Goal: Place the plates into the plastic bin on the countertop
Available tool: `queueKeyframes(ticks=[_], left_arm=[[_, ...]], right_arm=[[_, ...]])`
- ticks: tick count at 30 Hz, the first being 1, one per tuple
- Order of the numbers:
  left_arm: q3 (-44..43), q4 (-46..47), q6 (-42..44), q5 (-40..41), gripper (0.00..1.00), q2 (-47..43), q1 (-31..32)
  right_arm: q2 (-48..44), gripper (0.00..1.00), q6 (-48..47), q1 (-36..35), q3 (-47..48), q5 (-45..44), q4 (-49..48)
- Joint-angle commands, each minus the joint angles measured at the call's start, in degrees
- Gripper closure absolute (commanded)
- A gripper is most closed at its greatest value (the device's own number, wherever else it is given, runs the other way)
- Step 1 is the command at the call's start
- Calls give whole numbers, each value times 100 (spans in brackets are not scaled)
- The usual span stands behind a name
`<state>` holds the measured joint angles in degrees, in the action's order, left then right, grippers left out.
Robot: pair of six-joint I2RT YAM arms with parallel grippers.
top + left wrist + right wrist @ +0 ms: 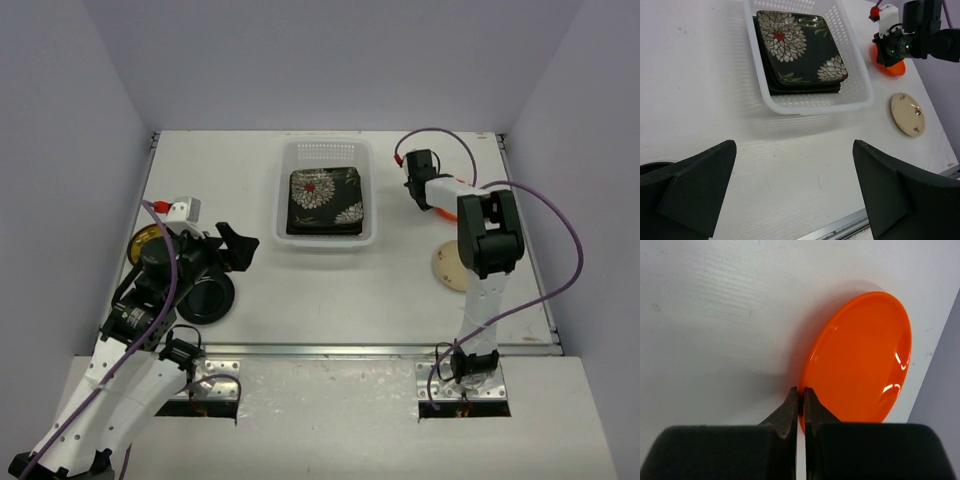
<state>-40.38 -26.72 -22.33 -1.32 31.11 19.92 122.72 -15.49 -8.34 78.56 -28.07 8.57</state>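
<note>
The plastic bin (372, 200) stands at the middle back of the countertop (330, 290) and holds a stack of square plates, topped by a black flowered one (325, 200). My right gripper (428, 203) is right of the bin, shut on the rim of the orange round plate (860, 360), which lies flat on the table. My left gripper (238, 250) is open and empty at the front left, above bare table (795, 190). A black round plate (205, 297) and a patterned yellow plate (148, 243) lie by it. A beige plate (450, 268) lies front right. The teal and amber plates do not show.
The left wrist view shows the bin (790, 106), the flowered plate (800, 50), the orange plate (887, 67) under the right gripper and the beige plate (908, 114). The metal rail (380, 349) runs along the front edge. Grey walls close in three sides.
</note>
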Motion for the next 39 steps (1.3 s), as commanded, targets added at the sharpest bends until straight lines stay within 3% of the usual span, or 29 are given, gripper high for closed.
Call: queueKeyframes(ticks=[1,8,14,17,21,30,33,36,39], left_arm=[[-5,248,42,20,0,-37,64],[-5,237,18,106,0,-105,64],[-24,149,-71,452,0,-242,64],[-31,115,-105,572,0,-370,56],[-14,121,-132,675,0,-552,58],[-14,116,-123,630,0,-545,66],[-14,114,-123,616,0,-546,73],[-14,123,-123,607,0,-554,73],[-14,123,-114,588,0,-534,71]], right_arm=[[-1120,100,143,-263,158,-285,665],[-2615,100,-540,-1435,-33,-1122,794],[-3011,100,-957,-3161,-344,-384,700],[-2723,100,-949,-3644,-172,114,568],[-1869,100,-1217,-4030,335,129,410],[-461,98,-1323,-3943,1379,46,536],[-325,86,-1230,-3849,1536,116,626],[-310,56,-1114,-3745,1618,117,681],[-338,32,-896,-3608,1687,36,773]])
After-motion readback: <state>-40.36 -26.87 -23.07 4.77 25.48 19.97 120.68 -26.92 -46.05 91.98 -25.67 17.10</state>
